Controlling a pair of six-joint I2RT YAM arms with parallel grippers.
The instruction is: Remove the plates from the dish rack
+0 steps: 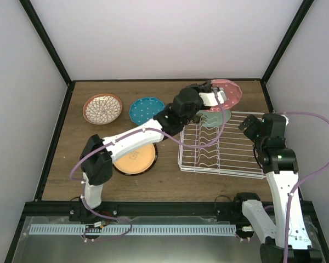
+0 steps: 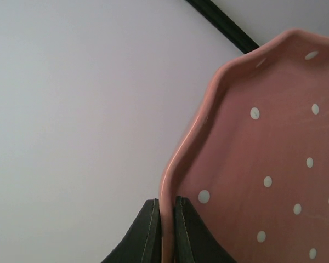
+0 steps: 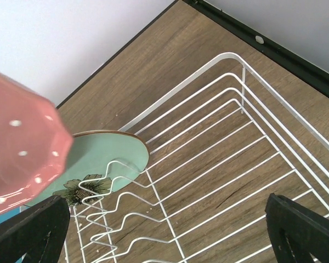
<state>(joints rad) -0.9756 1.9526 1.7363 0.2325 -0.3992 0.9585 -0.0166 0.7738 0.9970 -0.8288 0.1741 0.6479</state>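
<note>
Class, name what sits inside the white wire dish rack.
One pale green flowered plate leans among the tines at the rack's far left corner; other slots show bare wire. The red-pink dotted plate, gripped by the left gripper, hides part of it.

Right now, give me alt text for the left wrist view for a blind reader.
The left tool pinches the scalloped rim of a pink white-dotted plate filling the right side. Behind is a pale wall and a dark frame bar.
</note>
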